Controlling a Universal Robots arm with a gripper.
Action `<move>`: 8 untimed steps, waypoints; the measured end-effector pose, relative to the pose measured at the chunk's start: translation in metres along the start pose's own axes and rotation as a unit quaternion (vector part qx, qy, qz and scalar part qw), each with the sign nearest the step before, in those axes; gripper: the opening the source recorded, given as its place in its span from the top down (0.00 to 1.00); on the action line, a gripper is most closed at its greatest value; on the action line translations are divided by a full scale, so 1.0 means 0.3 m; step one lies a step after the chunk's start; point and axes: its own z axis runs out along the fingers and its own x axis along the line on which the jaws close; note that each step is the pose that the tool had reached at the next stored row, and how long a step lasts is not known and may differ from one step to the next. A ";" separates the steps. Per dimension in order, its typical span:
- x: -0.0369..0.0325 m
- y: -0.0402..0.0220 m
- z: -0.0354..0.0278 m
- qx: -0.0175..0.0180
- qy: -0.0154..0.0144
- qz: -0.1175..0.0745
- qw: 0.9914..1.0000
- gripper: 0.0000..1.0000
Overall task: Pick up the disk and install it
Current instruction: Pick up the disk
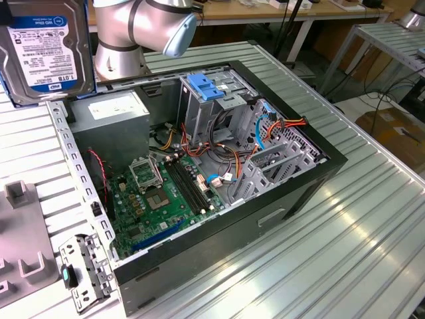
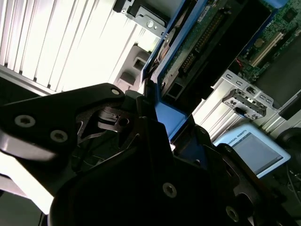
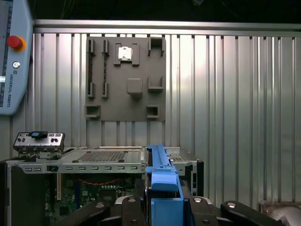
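The disk (image 1: 41,48) hangs in the air at the exterior view's upper left, label side showing, above the back corner of the open computer case (image 1: 292,193). In both wrist views its blue carrier rail (image 3: 162,176) (image 2: 170,117) runs out from between the black fingers of my gripper (image 3: 164,207), which is shut on it. The second wrist view shows the disk's circuit-board underside (image 2: 200,40). The gripper (image 2: 162,125) stands well above the case and table.
Inside the case are a green motherboard (image 1: 166,193), a metal drive cage with a blue latch (image 1: 206,88), cables and a power supply (image 1: 113,109). A grey fixture plate (image 3: 126,80), a metal bracket (image 1: 83,269) and a teach pendant (image 3: 11,56) lie on the ribbed table.
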 end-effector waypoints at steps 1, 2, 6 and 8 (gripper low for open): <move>0.000 -0.006 0.000 0.000 0.000 0.000 1.000 0.63; 0.000 -0.011 0.000 0.000 0.000 0.000 1.000 0.63; 0.010 -0.029 0.000 0.000 0.000 0.000 1.000 0.63; 0.021 -0.034 0.001 0.000 0.000 0.000 1.000 0.63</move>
